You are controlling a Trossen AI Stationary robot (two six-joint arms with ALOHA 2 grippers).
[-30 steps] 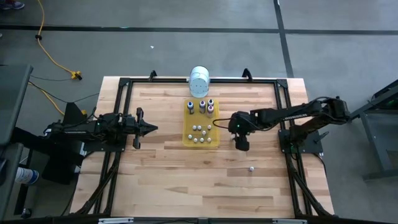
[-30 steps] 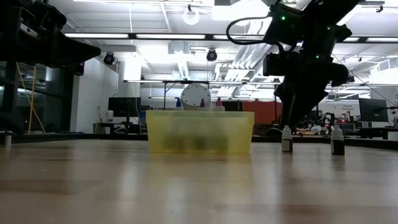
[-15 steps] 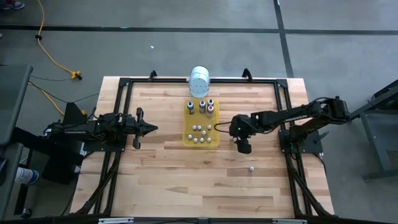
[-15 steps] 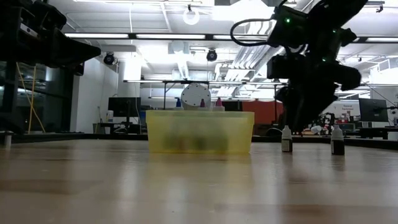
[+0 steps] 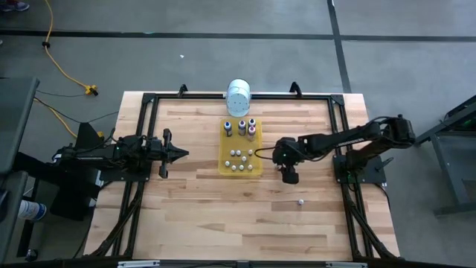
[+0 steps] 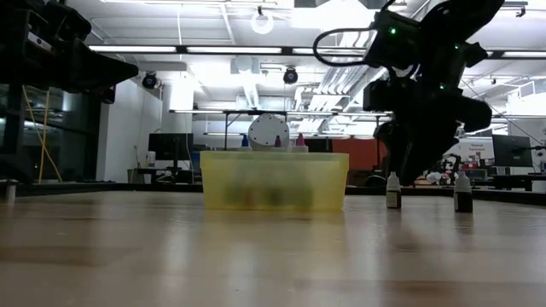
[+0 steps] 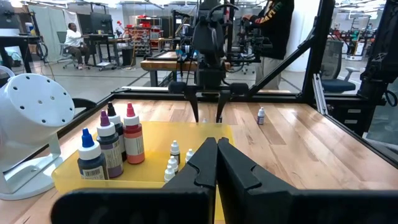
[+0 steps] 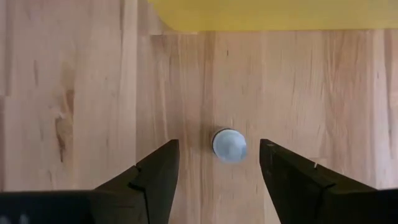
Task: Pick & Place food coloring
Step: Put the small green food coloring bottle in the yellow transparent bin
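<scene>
Food coloring bottles stand in a yellow tray [image 5: 223, 152]: taller dark and red ones [image 7: 112, 144] at its far end, tiny white-capped ones [image 5: 239, 158] nearer. One tiny bottle [image 8: 229, 145] stands upright on the wood just right of the tray. My right gripper [image 8: 219, 168] hangs above it, pointing steeply down, open, a finger on either side and clear of it; in the low view this gripper [image 6: 408, 170] is over the bottle [image 6: 393, 189]. My left gripper [image 7: 216, 158] is shut and level above the table's left side [image 5: 182, 153].
Another tiny bottle [image 5: 300, 201] stands alone on the wood nearer the front edge. A large white cylindrical container [image 5: 239, 97] sits at the far edge behind the tray. A black frame [image 5: 336, 119] runs along the table's sides.
</scene>
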